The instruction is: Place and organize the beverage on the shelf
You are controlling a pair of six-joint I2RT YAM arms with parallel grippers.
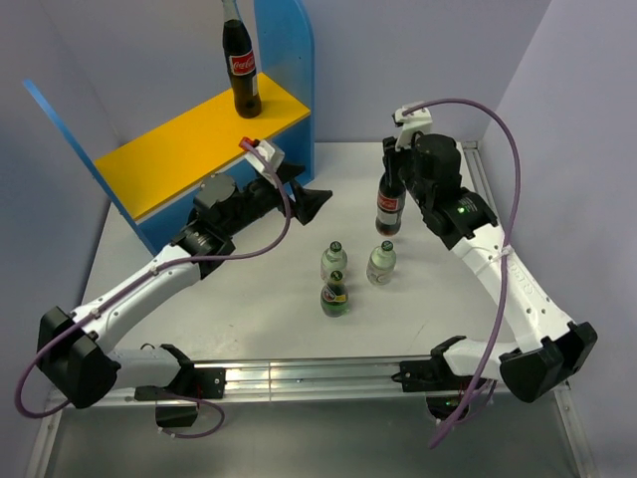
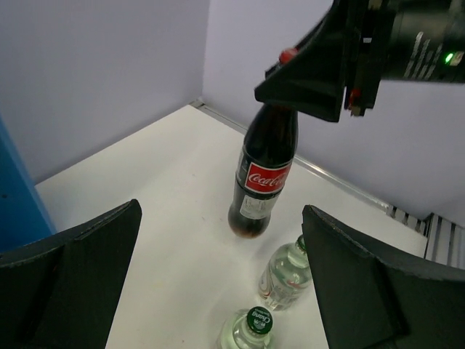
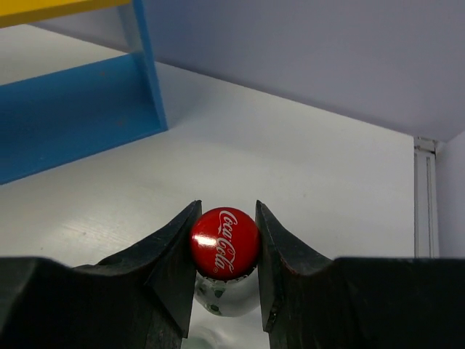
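One tall cola bottle (image 1: 240,70) stands on the yellow top board of the blue shelf (image 1: 179,149). My right gripper (image 1: 391,159) is shut on the red cap (image 3: 225,243) of the second cola bottle (image 1: 389,204), which is upright at the table's back right; it also shows in the left wrist view (image 2: 263,178). I cannot tell whether its base touches the table. Two small clear bottles (image 1: 333,261) (image 1: 381,263) and a dark green one (image 1: 334,296) stand mid-table. My left gripper (image 1: 317,199) is open and empty beside the shelf's front, facing the bottles.
The blue side panel (image 1: 289,60) rises at the shelf's right end, close to my left wrist. A metal rail (image 1: 478,189) runs along the table's right edge. Walls close the back and both sides.
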